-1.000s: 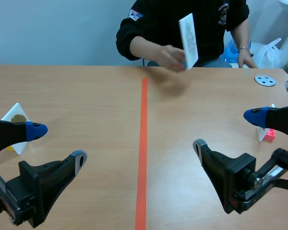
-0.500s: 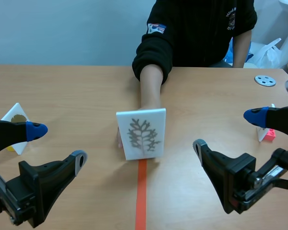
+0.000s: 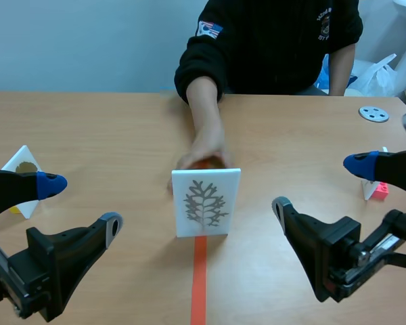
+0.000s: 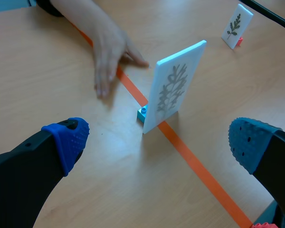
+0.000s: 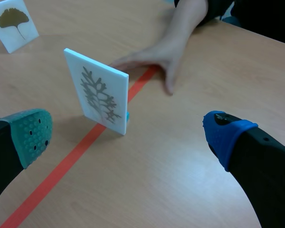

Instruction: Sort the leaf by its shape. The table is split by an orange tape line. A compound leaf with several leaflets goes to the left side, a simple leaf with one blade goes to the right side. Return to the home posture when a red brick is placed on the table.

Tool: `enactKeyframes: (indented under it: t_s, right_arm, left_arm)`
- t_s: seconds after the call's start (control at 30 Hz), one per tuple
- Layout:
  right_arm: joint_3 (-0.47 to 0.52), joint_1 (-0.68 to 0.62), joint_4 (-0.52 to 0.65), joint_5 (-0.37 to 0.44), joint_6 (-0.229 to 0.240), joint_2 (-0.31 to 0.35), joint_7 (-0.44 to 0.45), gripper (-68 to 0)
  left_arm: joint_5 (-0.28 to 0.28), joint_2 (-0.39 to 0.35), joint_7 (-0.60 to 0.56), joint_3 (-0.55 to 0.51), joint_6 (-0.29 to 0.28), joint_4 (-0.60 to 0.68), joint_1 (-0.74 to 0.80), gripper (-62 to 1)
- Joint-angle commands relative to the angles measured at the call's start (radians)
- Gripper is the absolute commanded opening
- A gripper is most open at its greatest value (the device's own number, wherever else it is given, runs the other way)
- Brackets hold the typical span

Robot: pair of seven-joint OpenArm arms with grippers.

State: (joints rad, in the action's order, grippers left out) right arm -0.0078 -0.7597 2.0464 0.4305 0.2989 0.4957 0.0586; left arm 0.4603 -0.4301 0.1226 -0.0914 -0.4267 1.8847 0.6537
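Observation:
A white card (image 3: 206,202) printed with a grey, many-branched leaf stands upright on a small blue base (image 4: 142,113), right on the orange tape line (image 3: 199,284). It also shows in the left wrist view as the card (image 4: 173,90) and in the right wrist view as the card (image 5: 97,92). A person's hand (image 3: 203,159) lies flat on the table just behind it, apart from it. My left gripper (image 3: 81,203) is open, low at the near left. My right gripper (image 3: 319,184) is open at the near right. Both are well short of the card and hold nothing.
A white card with a fan-shaped leaf (image 3: 21,166) stands at the left. Another card with a sprig of leaflets (image 4: 237,26) stands on a pink-red base (image 3: 380,190) at the right. A grey disc (image 3: 373,114) lies far right.
The person brought the card down from the air onto the tape line, let it go, and the hand now rests behind it. Neither arm has moved.

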Motion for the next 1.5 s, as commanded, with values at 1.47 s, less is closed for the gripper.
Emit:
enactKeyframes:
  t_s: [1.47]
  right_arm:
    - [-0.574,0.865,-1.014,-0.330,0.124,-0.222,0.283,0.4]
  left_arm:
    - [0.009,-0.003,-0.021,0.001,-0.006,0.003,0.000,1.4]
